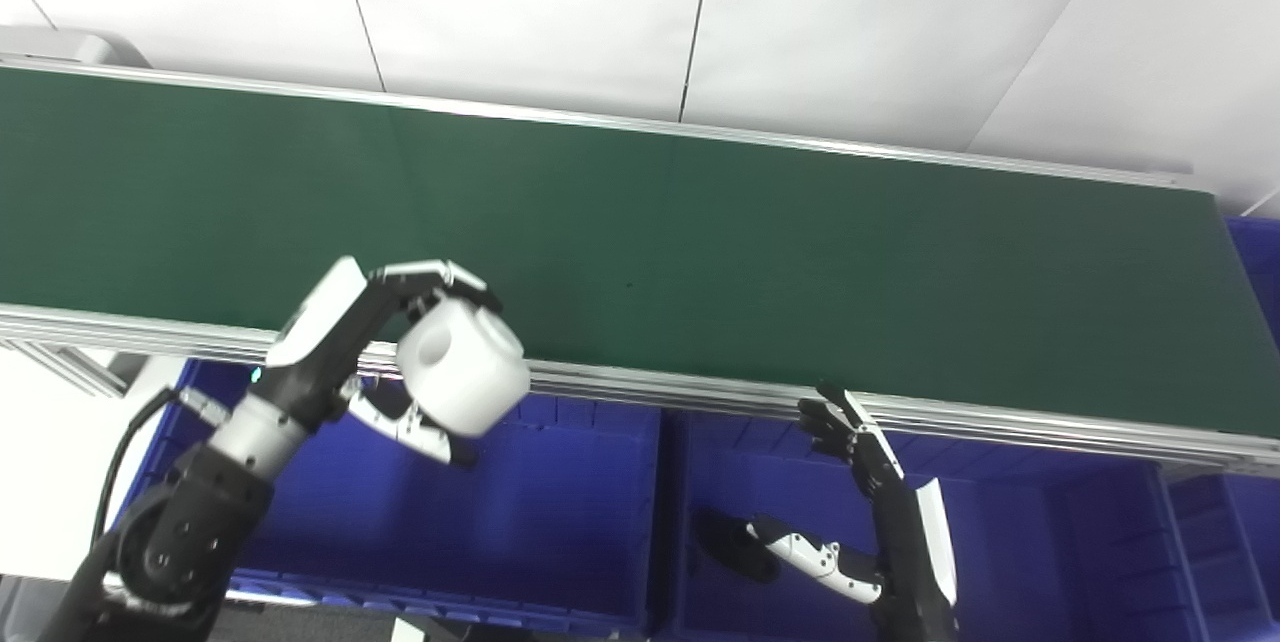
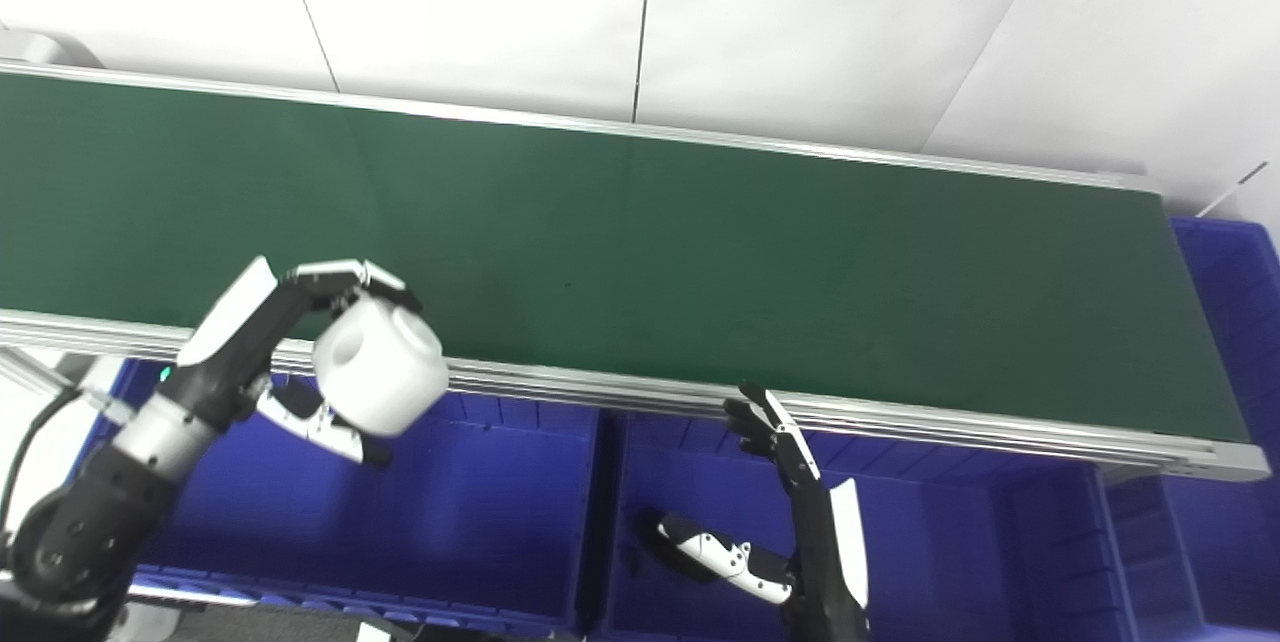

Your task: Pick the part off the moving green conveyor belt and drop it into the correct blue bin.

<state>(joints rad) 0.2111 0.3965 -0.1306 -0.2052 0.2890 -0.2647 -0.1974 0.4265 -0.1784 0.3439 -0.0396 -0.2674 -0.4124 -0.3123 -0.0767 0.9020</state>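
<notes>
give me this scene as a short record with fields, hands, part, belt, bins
left hand: shut on the white cylindrical part with a hole in its end, held at the belt's near edge, above a bin
right hand: open, fingers spread, holds nothing, over the middle bin
green conveyor belt: no parts on it
left blue plastic bin: nothing visible inside
middle blue plastic bin: nothing visible inside

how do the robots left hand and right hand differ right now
The left hand is shut on the white cylindrical part; the right hand holds nothing, fingers apart. The left hand sits at the near rail of the green belt, above the left blue bin; the right hand is lower, over the middle blue bin. Both are black and white.
</notes>
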